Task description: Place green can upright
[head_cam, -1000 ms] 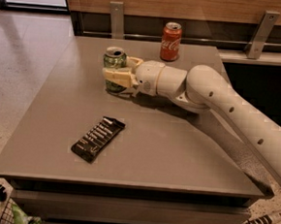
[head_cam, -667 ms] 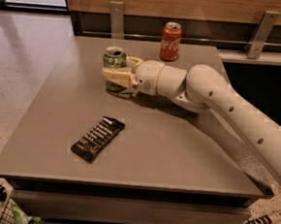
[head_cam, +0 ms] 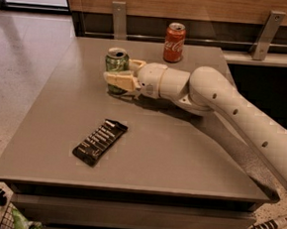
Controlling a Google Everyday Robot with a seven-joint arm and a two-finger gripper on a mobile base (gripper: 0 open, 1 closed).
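Note:
The green can [head_cam: 116, 62] stands upright on the grey table [head_cam: 145, 151], toward the back left. Its silver top faces up. My gripper [head_cam: 121, 73] reaches in from the right, with one cream finger in front of the can and one behind it. The fingers sit around the can's lower body and are opening. The can's lower part is hidden behind the front finger.
A red Coca-Cola can [head_cam: 174, 42] stands upright at the table's back edge. A black snack bar [head_cam: 99, 142] lies flat at front left. My white arm [head_cam: 242, 119] crosses the right side. A wooden wall with metal brackets runs behind the table.

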